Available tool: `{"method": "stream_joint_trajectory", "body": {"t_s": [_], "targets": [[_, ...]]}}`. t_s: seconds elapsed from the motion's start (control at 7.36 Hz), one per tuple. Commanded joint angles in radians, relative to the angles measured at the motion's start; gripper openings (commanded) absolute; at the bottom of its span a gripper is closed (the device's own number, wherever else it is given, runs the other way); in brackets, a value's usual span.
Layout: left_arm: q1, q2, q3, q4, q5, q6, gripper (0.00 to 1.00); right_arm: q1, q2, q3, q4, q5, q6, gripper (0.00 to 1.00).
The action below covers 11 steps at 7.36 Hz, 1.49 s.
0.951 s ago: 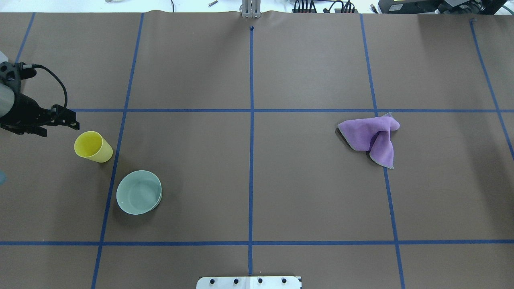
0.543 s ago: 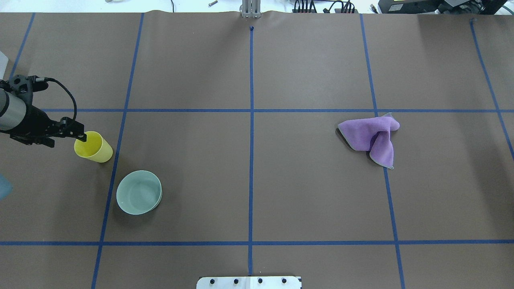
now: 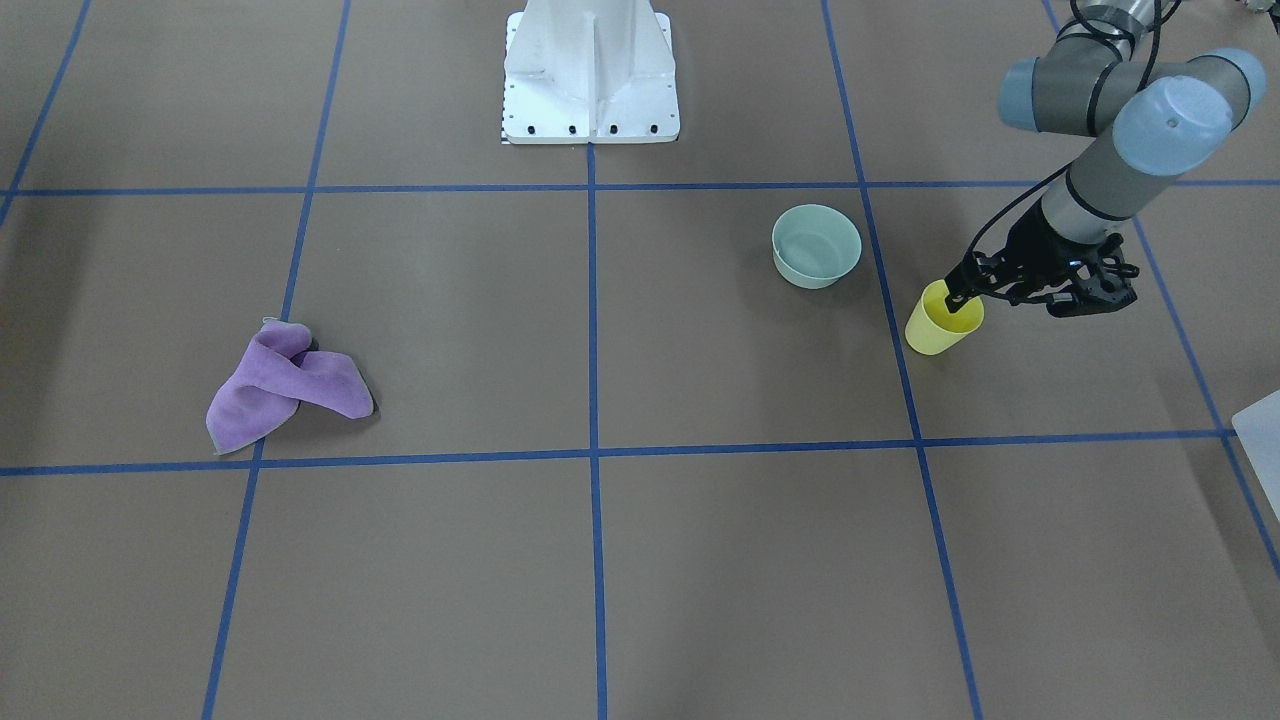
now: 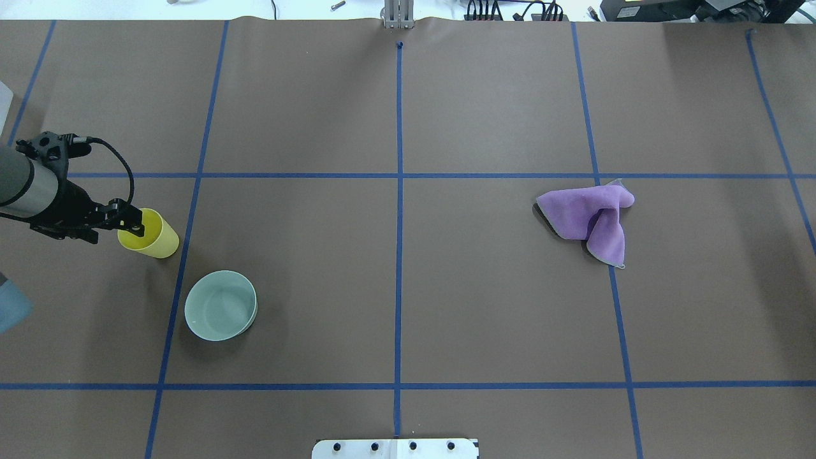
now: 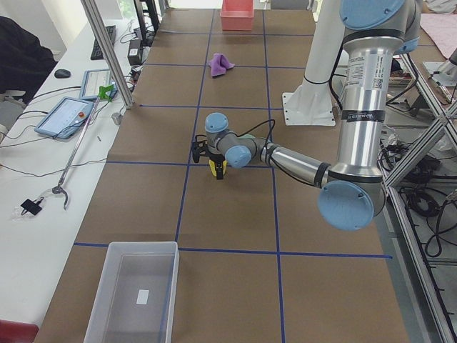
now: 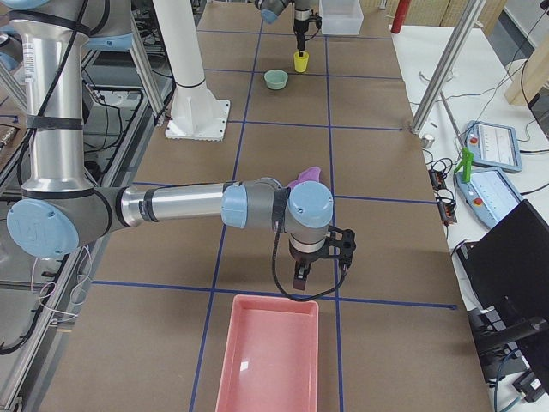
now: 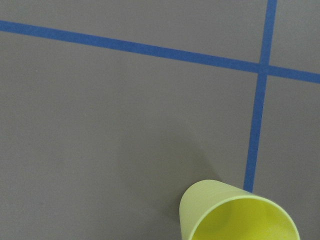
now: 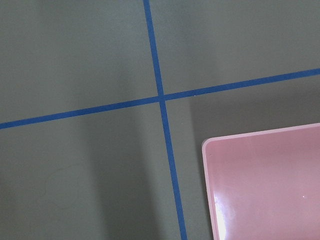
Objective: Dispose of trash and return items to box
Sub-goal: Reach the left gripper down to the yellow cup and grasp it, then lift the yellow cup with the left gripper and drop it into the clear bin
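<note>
The yellow cup (image 4: 158, 240) stands upright at the table's left; it also shows in the front view (image 3: 932, 333) and at the bottom of the left wrist view (image 7: 235, 215). The pale teal bowl (image 4: 220, 306) stands upright just beside it. My left gripper (image 4: 132, 220) is at the cup's rim, with a fingertip over its opening; it looks open and holds nothing. The translucent box (image 5: 132, 293) stands at the table's left end. My right gripper (image 6: 317, 273) hangs by a pink tray; it is open.
A crumpled purple cloth (image 4: 590, 220) lies on the right half of the table. The pink tray (image 6: 266, 360) stands at the table's right end and shows in the right wrist view (image 8: 265, 185). The white robot base (image 3: 590, 70) stands at mid-table edge.
My left gripper has moved right and toward the robot, from beside the yellow cup to its rim. The cup, bowl and cloth have not moved.
</note>
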Motion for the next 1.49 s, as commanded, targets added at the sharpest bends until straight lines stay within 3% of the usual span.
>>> {"method": "stream_joint_trajectory", "body": {"t_s": [0.0, 0.14, 0.41, 0.54, 0.95, 1.09, 1.22, 1.36], "targets": [[0.021, -0.001, 0.002, -0.001, 0.033, -0.002, 0.34, 0.0, -0.003, 0.002, 0.0, 0.0, 0.0, 1.0], [0.022, -0.001, 0.0, -0.001, 0.033, -0.002, 0.0, 0.0, -0.003, 0.002, 0.0, 0.0, 0.0, 1.0], [0.022, -0.002, -0.004, -0.001, 0.019, -0.039, 0.0, 0.0, -0.003, 0.002, 0.0, 0.0, -0.002, 1.0], [0.018, 0.008, -0.044, 0.008, -0.033, -0.054, 0.0, 0.0, -0.003, 0.002, 0.0, 0.0, -0.002, 1.0], [-0.213, 0.042, -0.07, 0.023, -0.176, 0.023, 0.0, 0.0, -0.003, 0.002, 0.0, 0.0, -0.003, 1.0], [-0.302, 0.041, -0.067, 0.104, -0.194, 0.147, 0.0, 0.0, -0.003, 0.003, 0.0, 0.0, -0.003, 1.0], [-0.385, 0.012, -0.066, 0.261, -0.193, 0.356, 0.0, 0.0, -0.001, 0.003, 0.0, 0.0, -0.003, 1.0], [-0.493, -0.084, 0.0, 0.399, -0.191, 0.559, 0.0, -0.002, -0.001, 0.003, 0.002, 0.0, -0.002, 1.0]]}}
